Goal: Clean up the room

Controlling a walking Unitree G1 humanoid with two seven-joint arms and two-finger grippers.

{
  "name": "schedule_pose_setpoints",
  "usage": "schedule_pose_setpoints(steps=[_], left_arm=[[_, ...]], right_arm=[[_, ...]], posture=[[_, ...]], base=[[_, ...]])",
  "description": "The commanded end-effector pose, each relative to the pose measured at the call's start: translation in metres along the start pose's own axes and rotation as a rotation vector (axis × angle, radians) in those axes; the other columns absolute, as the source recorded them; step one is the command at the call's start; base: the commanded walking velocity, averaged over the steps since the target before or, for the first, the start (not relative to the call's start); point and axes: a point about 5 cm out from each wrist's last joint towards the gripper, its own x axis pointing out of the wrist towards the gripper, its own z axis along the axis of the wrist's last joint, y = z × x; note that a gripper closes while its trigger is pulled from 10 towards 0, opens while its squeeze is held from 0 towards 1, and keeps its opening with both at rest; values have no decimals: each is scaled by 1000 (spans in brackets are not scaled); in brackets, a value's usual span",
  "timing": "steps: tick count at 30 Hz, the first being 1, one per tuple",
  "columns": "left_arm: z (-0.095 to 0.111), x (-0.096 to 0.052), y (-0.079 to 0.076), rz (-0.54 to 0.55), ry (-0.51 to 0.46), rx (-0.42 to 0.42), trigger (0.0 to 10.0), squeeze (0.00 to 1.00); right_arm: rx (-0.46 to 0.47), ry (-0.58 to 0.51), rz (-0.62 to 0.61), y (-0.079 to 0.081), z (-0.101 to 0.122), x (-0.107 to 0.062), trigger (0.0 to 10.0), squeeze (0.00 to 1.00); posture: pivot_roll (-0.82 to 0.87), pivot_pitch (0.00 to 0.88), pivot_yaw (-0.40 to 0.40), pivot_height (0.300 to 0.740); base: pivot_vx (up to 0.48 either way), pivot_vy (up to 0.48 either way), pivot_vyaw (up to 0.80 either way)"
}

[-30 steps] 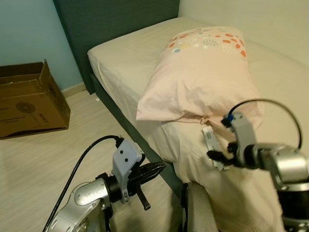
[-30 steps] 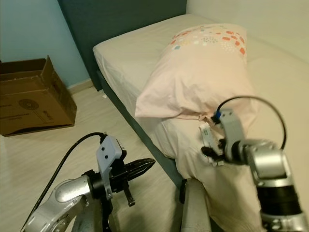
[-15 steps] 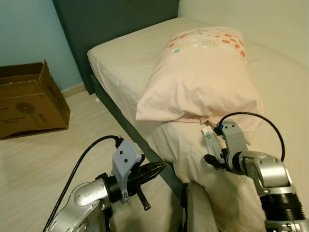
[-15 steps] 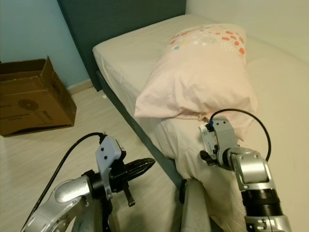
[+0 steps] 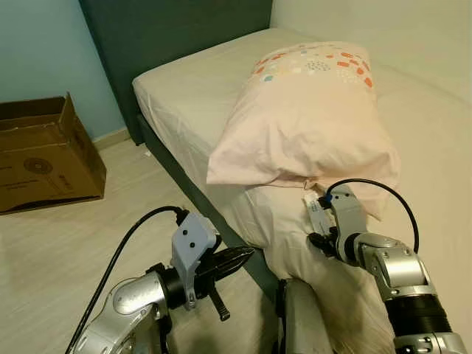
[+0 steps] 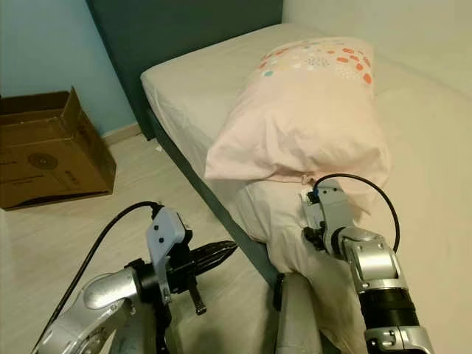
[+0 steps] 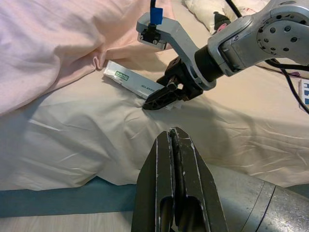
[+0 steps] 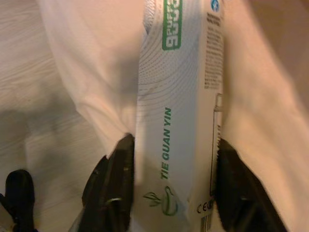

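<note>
Right gripper (image 7: 161, 98) clamps tea box (image 7: 133, 82); box's far end blurred.

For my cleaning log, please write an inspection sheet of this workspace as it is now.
Surface: bed sheet, wrinkled near the edge.
Job's things: white tea box lying on the sheet below the pillow.
Clutter: cardboard box on the floor.
Grippers: right pincer closed around the tea box end; left pincer shut, over the floor beside the bed.
Cables: black cable looped on the right wrist.
Surroundings: dark headboard, blue wall.
</note>
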Motion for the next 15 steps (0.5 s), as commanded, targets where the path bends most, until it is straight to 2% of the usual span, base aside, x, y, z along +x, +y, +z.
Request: schedule_pose_setpoints(steps=[1, 8, 15], left_arm=[[-5, -2, -1, -4, 19, -9, 10000, 0], [-5, -3, 1, -5, 21, -2, 10000, 0], [-4, -5, 3, -7, 26, 6, 10000, 0]], right_arm=[[15, -36, -20, -5, 6, -1, 0, 0], [6, -70, -4, -5, 17, -6, 0, 0], [25, -159, 158, 12, 49, -29, 0, 0]], posture=[[-6, 236, 8, 528], [-4, 232, 9, 528], [-4, 231, 12, 528]], base=[[0, 0, 0], [0, 0, 0], [0, 0, 0]])
